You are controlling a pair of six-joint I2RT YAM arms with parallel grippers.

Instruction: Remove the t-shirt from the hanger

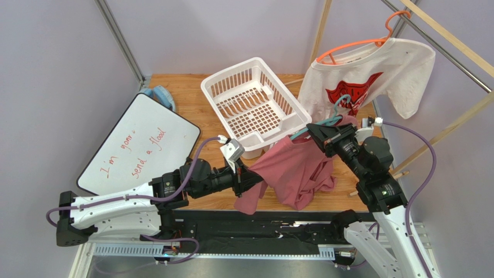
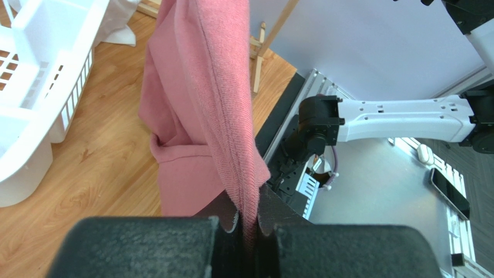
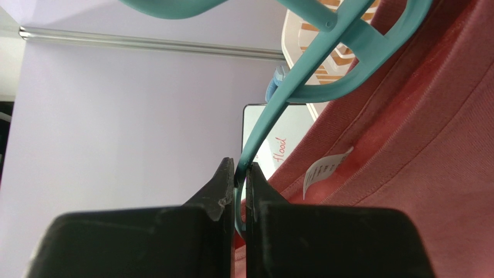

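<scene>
The dusty-red t-shirt (image 1: 295, 168) hangs stretched between my two grippers above the wooden table. My left gripper (image 1: 250, 178) is shut on a hemmed edge of the t-shirt (image 2: 232, 145), the cloth pinched between the jaws. My right gripper (image 1: 315, 132) is shut on the teal hanger (image 1: 316, 126), holding it up at the shirt's top. In the right wrist view the hanger's thin bar (image 3: 272, 116) runs down between the closed jaws, and the shirt's collar with its white label (image 3: 327, 168) lies beside it. Part of the hanger is still inside the shirt.
A white plastic basket (image 1: 255, 104) stands behind the shirt. A whiteboard (image 1: 139, 142) with red writing lies at the left. A white t-shirt with a red graphic (image 1: 371, 75) hangs on an orange hanger (image 1: 359, 43) at the back right. Wooden rods lean at the right.
</scene>
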